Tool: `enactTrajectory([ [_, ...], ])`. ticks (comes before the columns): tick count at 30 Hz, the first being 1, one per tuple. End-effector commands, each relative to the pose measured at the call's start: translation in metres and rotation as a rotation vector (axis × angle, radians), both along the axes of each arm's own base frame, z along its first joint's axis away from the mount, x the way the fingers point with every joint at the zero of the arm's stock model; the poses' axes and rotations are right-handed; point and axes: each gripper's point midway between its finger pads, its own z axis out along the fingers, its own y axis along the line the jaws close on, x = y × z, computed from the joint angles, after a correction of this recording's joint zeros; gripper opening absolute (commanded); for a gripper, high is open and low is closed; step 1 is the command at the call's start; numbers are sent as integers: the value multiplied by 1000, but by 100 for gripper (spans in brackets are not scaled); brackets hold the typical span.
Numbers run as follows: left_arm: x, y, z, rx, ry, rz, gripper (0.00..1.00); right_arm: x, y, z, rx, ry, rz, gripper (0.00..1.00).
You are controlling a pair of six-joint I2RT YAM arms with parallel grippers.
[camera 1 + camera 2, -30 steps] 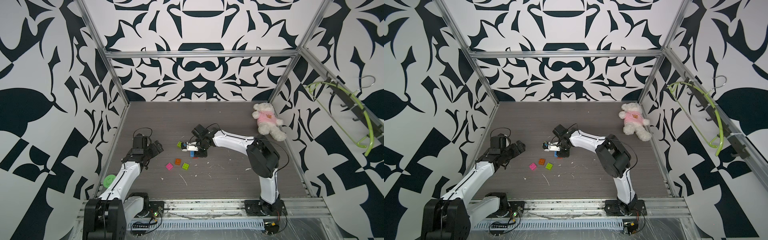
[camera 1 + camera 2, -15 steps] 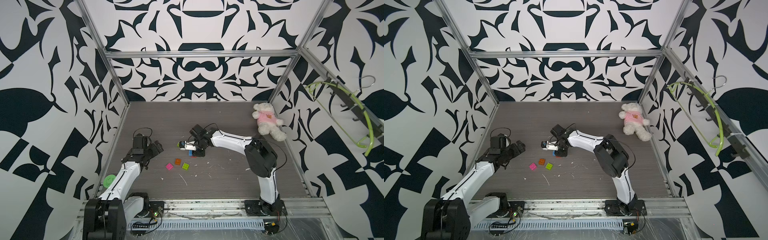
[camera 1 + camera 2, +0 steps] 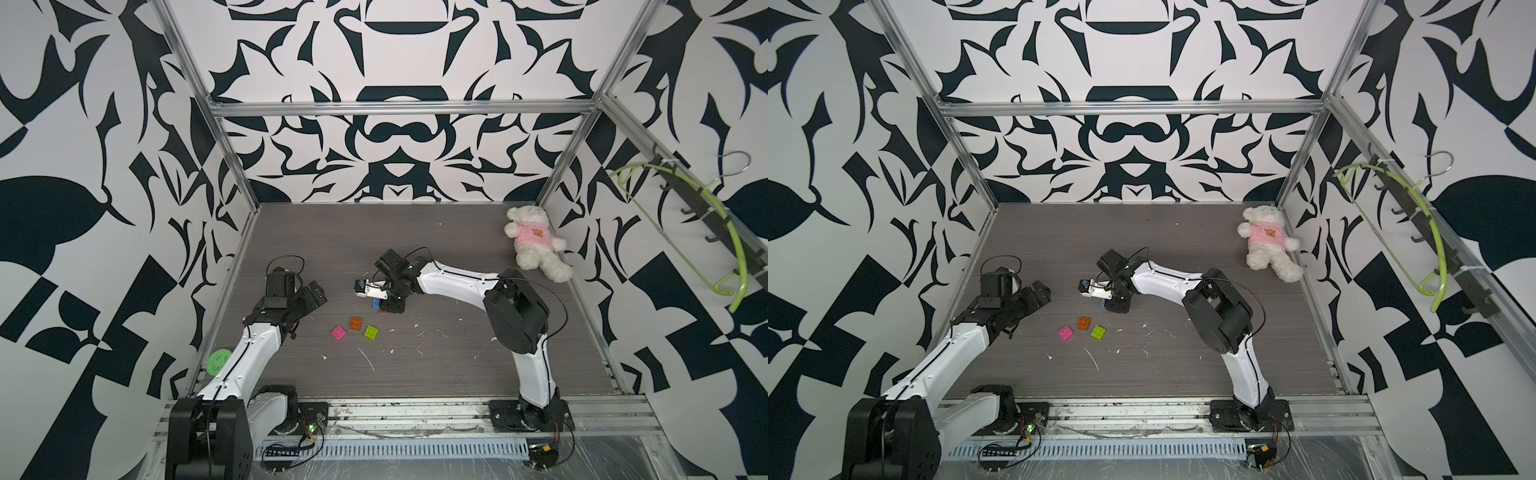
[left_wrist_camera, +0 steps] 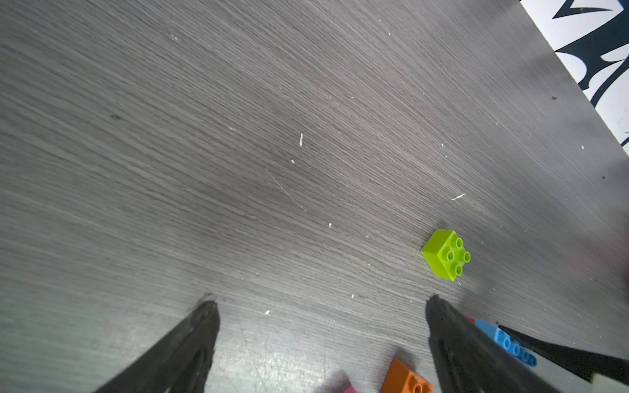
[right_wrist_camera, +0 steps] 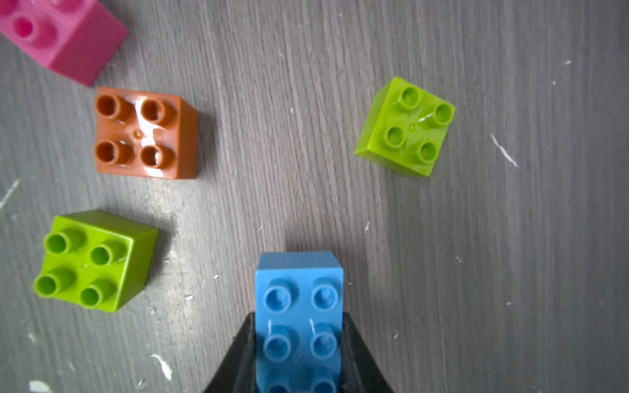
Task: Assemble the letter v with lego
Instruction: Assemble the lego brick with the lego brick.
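Observation:
My right gripper point(image 5: 299, 316) is shut on the long blue brick point(image 5: 299, 279), which sits low over the table near its middle point(image 3: 376, 304). Around it lie two lime green bricks point(image 5: 95, 260) point(image 5: 406, 126), an orange brick point(image 5: 146, 132) and a pink brick point(image 5: 64, 37), all apart with studs up. Both top views show pink point(image 3: 338, 333), orange point(image 3: 355, 323) and one lime green point(image 3: 371, 331) in a loose row. My left gripper point(image 4: 321, 301) is open and empty, left of the bricks point(image 3: 313, 291). A red sliver point(image 4: 470, 320) shows beside the blue brick.
A white teddy bear in a pink shirt point(image 3: 534, 243) lies at the back right corner. A green disc point(image 3: 219, 362) sits by the left wall near my left arm. A green hanger point(image 3: 685, 216) hangs on the right wall. White scraps dot the table.
My right arm has crept a little to the left with the blue brick in its grip, and its wrist now covers the farther lime green brick in the top views. The left arm has not moved.

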Motion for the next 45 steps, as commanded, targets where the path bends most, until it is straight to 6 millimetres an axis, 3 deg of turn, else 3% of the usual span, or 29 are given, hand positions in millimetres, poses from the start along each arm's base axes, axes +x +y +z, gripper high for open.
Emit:
enactTrajectory([
  [1,2,1,9,9,-20,-5,99,-39,-40,-70,-181,218,-51,0],
  [10,2,1,10,8,-23,-7,99,-38,-51,-72,-239,214,-84,0],
  [12,3,0,11,4,-25,-10,99,-29,-52,-68,-234,173,-102,7],
  [18,6,-11,23,-58,-55,-34,99,-2,-37,-22,-117,58,-122,43],
  [26,15,-38,38,-119,-68,-109,99,16,-25,44,61,-34,-108,59],
  [32,27,-61,27,-69,-2,-176,99,10,-56,76,229,-77,-248,59],
  [35,36,-84,9,54,92,-265,99,13,-86,91,351,-100,-447,61],
  [39,54,-116,-14,109,185,-395,89,13,-119,104,485,-77,-678,66],
  [43,71,-127,-36,111,242,-413,87,3,-127,102,586,2,-804,69],
  [45,74,-129,-42,110,256,-402,87,-3,-120,97,672,122,-873,69],
])
